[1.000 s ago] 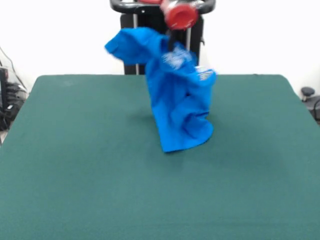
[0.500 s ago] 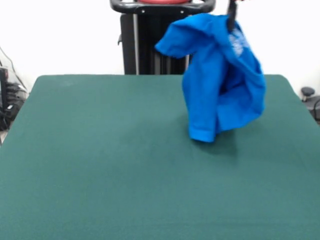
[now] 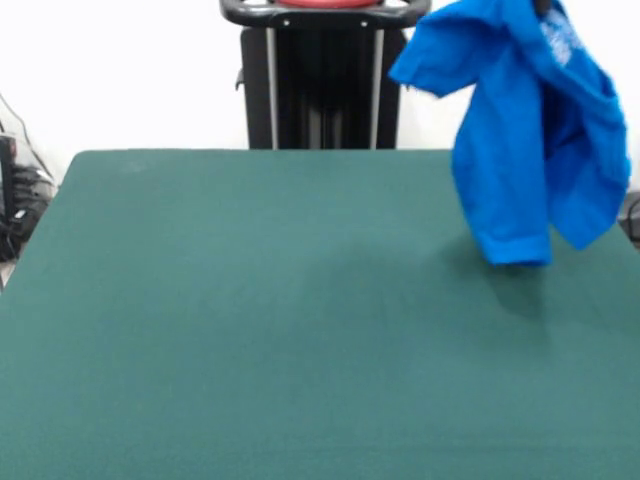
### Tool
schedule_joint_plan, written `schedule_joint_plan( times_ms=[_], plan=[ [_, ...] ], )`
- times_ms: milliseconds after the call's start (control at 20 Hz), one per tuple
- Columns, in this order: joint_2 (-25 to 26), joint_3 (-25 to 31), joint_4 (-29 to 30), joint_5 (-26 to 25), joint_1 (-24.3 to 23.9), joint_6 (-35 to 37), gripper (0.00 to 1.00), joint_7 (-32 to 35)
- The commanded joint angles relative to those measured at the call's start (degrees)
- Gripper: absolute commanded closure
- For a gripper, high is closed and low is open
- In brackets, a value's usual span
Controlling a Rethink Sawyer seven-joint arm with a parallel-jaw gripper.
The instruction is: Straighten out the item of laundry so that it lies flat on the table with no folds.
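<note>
A bright blue T-shirt (image 3: 530,140) hangs bunched and folded in the air above the right edge of the green table (image 3: 250,320), lifted clear apparently so it can drop open, while its holder is cut off above, grip impossible to tell.

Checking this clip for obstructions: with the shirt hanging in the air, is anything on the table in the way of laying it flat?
Nothing visible is. The blue T-shirt hangs bunched above the table's right part in the front view, its lowest hem apparently just off the cloth. The green surface beneath and beside it shows no other object.
</note>
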Motion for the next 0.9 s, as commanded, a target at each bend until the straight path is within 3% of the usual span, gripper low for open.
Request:
schedule_joint_plan(
  times_ms=[50, 250, 500, 600, 700, 850, 900],
  plan=[
    [-6.65, 1.61, 8.86, 3.86, 1.65, 4.70, 1.00, 9.09],
    [-9.45, 1.91, 10.75, 3.93, 0.58, 5.37, 1.00, 6.08],
    [-13.23, -1.96, 6.04, -2.66, 2.17, 19.04, 1.00, 10.23],
    [-14.63, -1.34, 5.81, -2.46, 0.85, 26.71, 1.00, 10.56],
    [-15.55, 0.83, 8.29, 0.30, -3.18, 30.92, 1.00, 5.26],
    [-13.09, 3.56, 15.26, 5.26, -11.06, 27.51, 1.00, -11.47],
    [-12.52, 3.87, 15.82, 5.26, -12.27, 27.04, 1.00, -13.99]
  ],
)
